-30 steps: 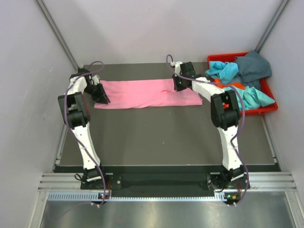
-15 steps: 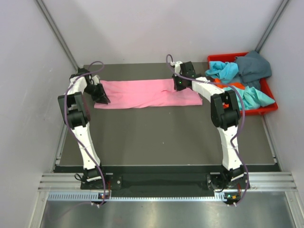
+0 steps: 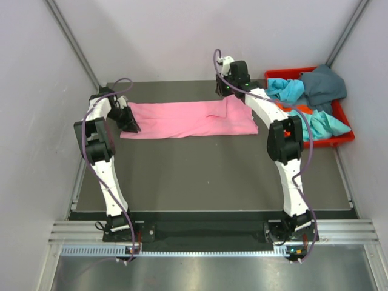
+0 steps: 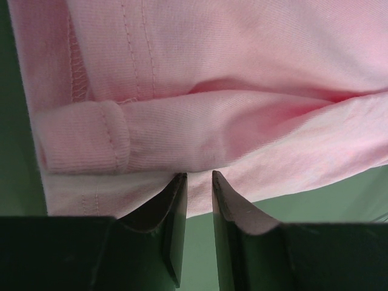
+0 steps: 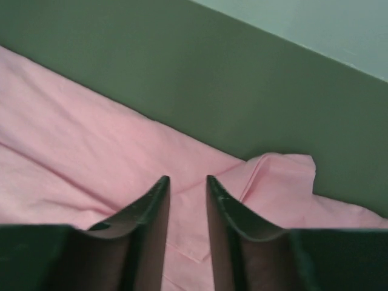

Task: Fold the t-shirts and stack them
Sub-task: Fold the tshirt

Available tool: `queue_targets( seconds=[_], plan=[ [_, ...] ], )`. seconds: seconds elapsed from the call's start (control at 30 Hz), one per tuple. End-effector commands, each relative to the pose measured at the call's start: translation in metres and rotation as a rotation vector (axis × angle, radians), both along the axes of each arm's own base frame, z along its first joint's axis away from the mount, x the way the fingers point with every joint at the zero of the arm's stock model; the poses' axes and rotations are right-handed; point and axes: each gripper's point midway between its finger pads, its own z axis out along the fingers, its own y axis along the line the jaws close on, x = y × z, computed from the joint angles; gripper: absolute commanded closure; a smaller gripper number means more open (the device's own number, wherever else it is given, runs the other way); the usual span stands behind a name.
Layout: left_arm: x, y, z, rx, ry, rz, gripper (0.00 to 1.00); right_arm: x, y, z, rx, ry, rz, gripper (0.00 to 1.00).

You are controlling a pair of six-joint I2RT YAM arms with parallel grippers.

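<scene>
A bright pink t-shirt point(image 3: 182, 118) lies folded into a long strip across the far part of the table. My left gripper point(image 3: 129, 123) is low at its left end. In the left wrist view its tips point(image 4: 199, 176) sit narrowly apart over the shirt's near hem point(image 4: 242, 60), with flat cloth between them. My right gripper point(image 3: 226, 91) hangs above the shirt's far right edge. In the right wrist view point(image 5: 188, 179) its jaws are narrowly apart and hold nothing, with the pink cloth point(image 5: 73, 139) lying below. Turquoise point(image 3: 285, 90), dark teal-grey point(image 3: 324, 82) and orange point(image 3: 303, 110) shirts lie in a heap.
The heaped shirts fill a red plastic bin point(image 3: 339, 140) at the table's far right corner. Grey walls close in at the back and both sides. A small turned-up corner of pink cloth point(image 5: 282, 167) lies near the table's back edge.
My right gripper has lifted off the pink shirt and moved back toward the far wall. The left arm and the shirt's left end have not moved.
</scene>
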Motion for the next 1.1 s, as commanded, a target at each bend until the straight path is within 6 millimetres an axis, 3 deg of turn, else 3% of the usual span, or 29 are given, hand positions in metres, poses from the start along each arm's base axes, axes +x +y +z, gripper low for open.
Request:
queue_targets(
  seconds=[0.0, 0.1, 0.3, 0.7, 0.93, 1.07],
  plan=[
    [-0.001, 0.000, 0.007, 0.028, -0.022, -0.013, 0.71, -0.004, -0.008, -0.013, -0.004, 0.053, -0.060, 0.66],
    [-0.001, 0.000, 0.009, 0.025, -0.025, -0.015, 0.71, -0.023, -0.017, -0.030, 0.010, 0.149, -0.082, 0.59],
    [0.000, -0.002, 0.008, 0.016, -0.024, -0.014, 0.71, -0.049, -0.034, -0.050, 0.011, 0.251, -0.102, 0.59],
    [0.002, -0.002, 0.005, 0.011, -0.024, -0.013, 0.71, -0.047, -0.041, -0.058, -0.012, 0.253, -0.104, 0.61],
    [0.002, -0.001, 0.005, 0.014, -0.022, -0.012, 0.71, -0.046, -0.032, -0.069, 0.002, 0.273, -0.079, 0.63],
    [0.001, -0.001, 0.003, 0.017, -0.018, -0.011, 0.71, -0.046, -0.025, -0.073, 0.011, 0.280, -0.055, 0.70]
  ],
)
